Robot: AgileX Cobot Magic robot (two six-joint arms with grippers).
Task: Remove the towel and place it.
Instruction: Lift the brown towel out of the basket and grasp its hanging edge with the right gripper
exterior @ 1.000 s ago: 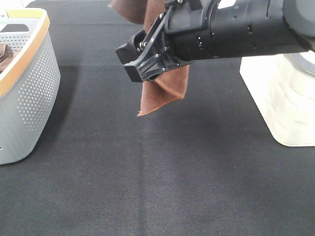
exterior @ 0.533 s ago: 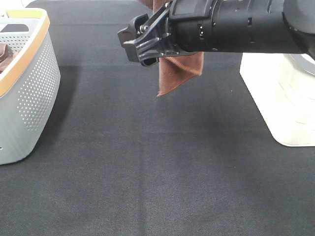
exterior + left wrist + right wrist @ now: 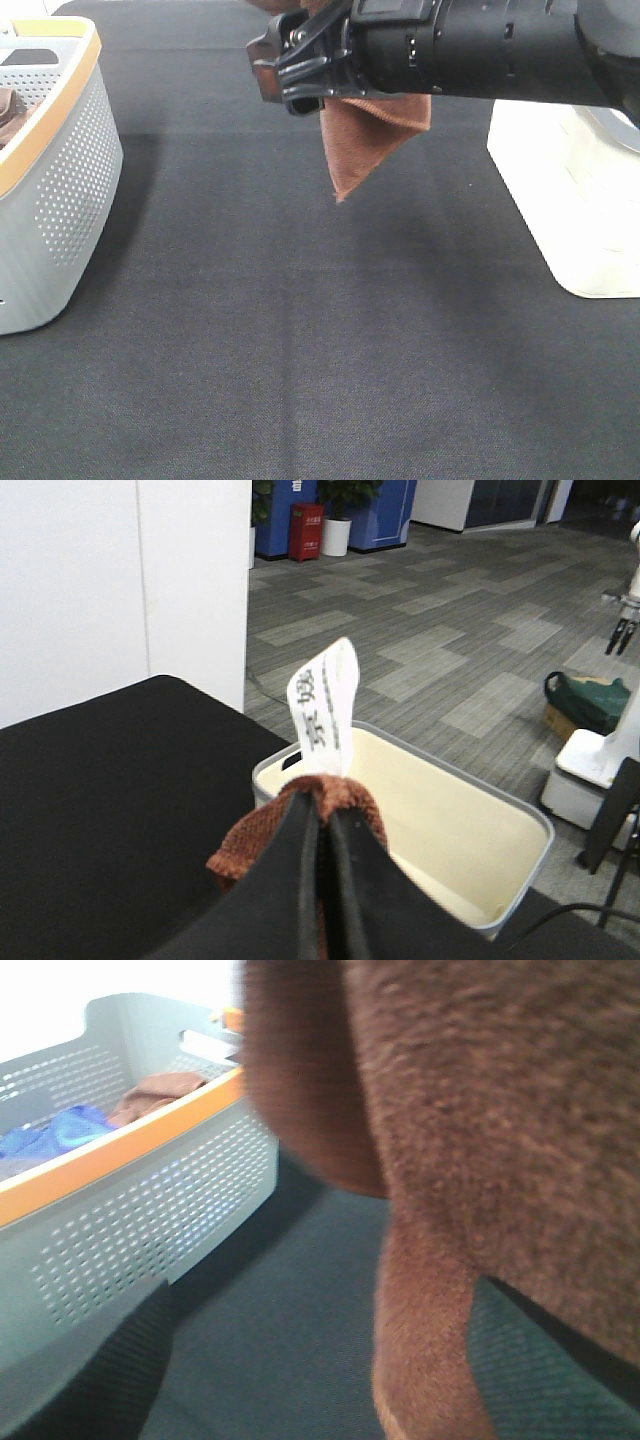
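Note:
The reddish-brown towel (image 3: pixel 365 140) hangs in the air over the far middle of the black table, with one corner pointing down. My left gripper (image 3: pixel 322 815) is shut on the towel's hem (image 3: pixel 260 840), and the white tag (image 3: pixel 325 705) sticks up just past the fingertips. This gripper is outside the exterior view. My right arm reaches in from the right, and its gripper (image 3: pixel 285 75) is in front of the towel. The towel (image 3: pixel 480 1110) fills the right half of the right wrist view at close range. The right fingers do not show clearly.
A grey perforated basket with an orange rim (image 3: pixel 60 170) stands at the left and holds a darker brown cloth (image 3: pixel 8 110) and a blue cloth (image 3: pixel 50 1130). A cream bin (image 3: pixel 570 200) stands at the right, and the left wrist view shows its rim (image 3: pixel 400 745).
The right arm's gripper has moved toward the far edge of the table. The towel's hanging corner has risen and shifted to the right.

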